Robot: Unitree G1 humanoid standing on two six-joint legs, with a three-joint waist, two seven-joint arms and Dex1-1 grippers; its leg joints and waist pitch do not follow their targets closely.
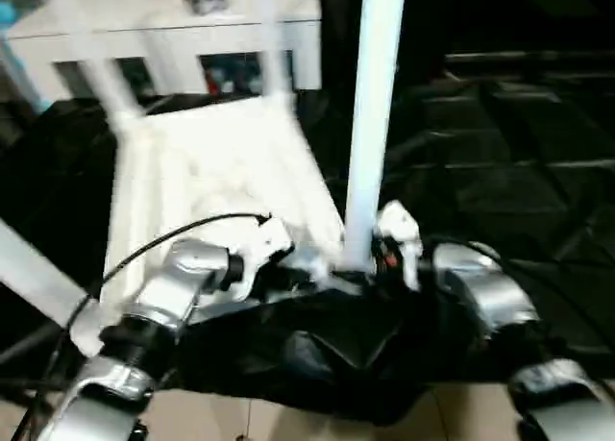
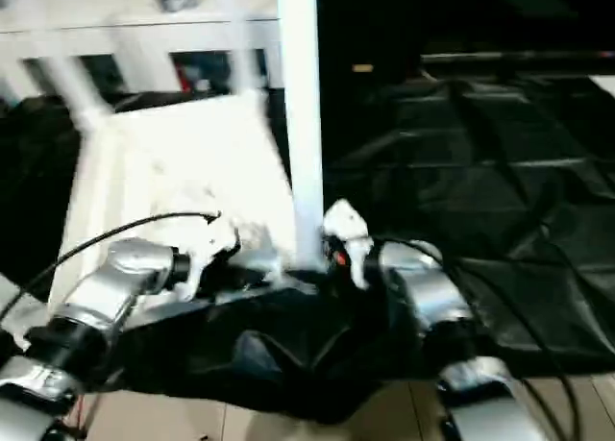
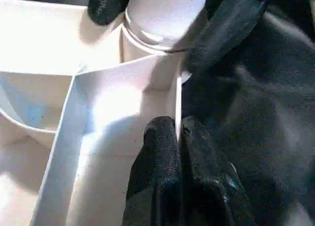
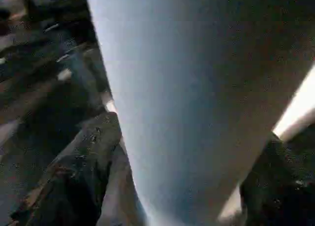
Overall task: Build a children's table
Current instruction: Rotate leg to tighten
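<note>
The top (image 1: 207,186) lies ribs-up on the black-draped worktop (image 1: 500,124), near its front edge. One leg (image 1: 370,124) stands upright in the top's near corner socket; other legs seem fitted at the far corners, though blur hides how many. The right gripper (image 3: 162,4) brackets that leg, jaws spread, apparently not clamping. The left gripper (image 3: 178,132), jaws nearly closed, pinches the top's rim. A white cabinet (image 1: 163,33) stands behind.

The work is viewed from the head, forward and down; each wrist camera is pressed close, and the upright leg (image 1: 373,124) is shared by all.
</note>
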